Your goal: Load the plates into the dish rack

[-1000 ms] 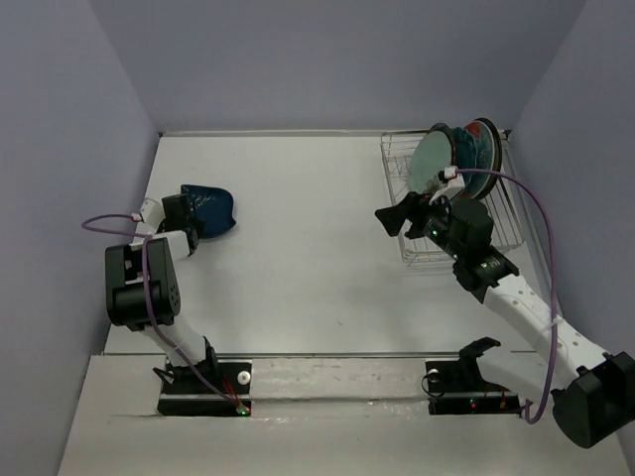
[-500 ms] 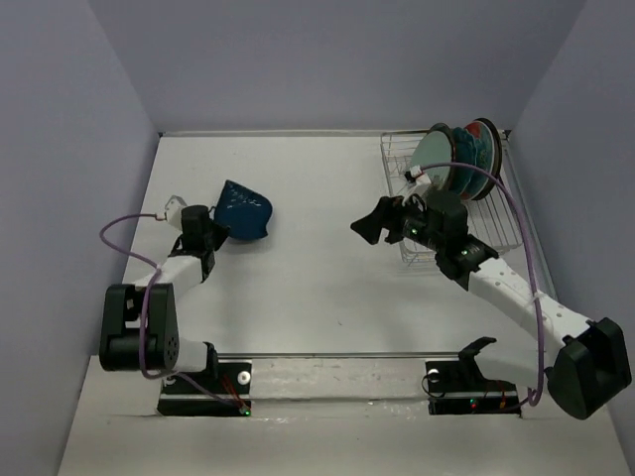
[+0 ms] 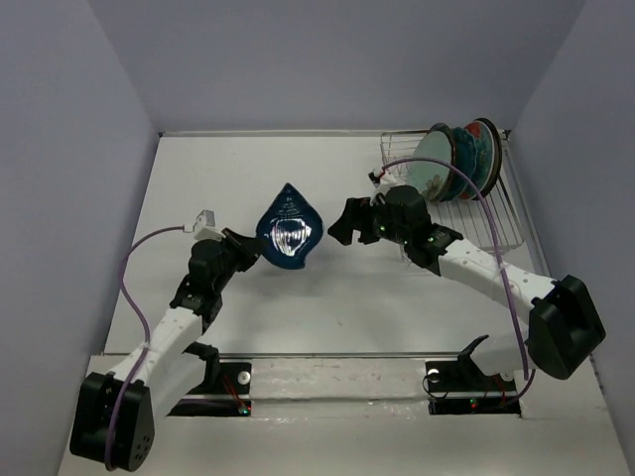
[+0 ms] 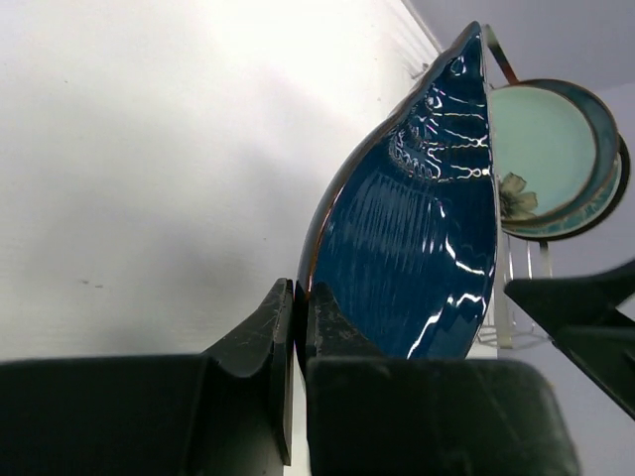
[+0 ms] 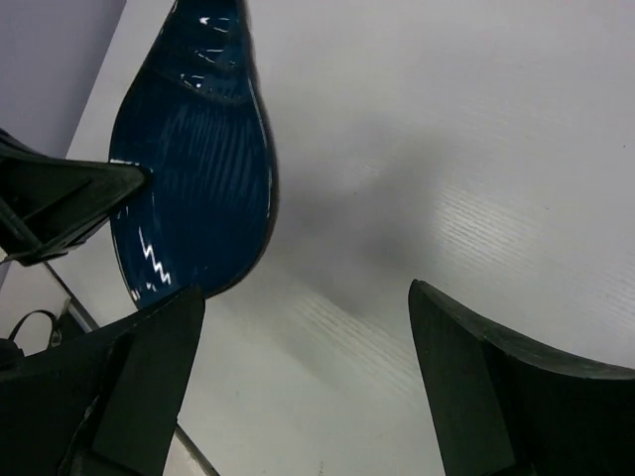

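My left gripper is shut on the rim of the navy teardrop-shaped plate and holds it tilted up above the table's middle; the plate also shows in the left wrist view and the right wrist view. My right gripper is open and empty, just right of the plate and facing it, not touching. The silver wire dish rack stands at the back right with several plates upright in it, the pale mint one with a dark flower in front.
Grey walls close in the white table on the left, back and right. The rack's plates also show in the left wrist view. Cables loop from both arms.
My left arm has lifted the navy plate from the far left and carried it right toward the middle. My right gripper has moved left from the rack toward the plate.
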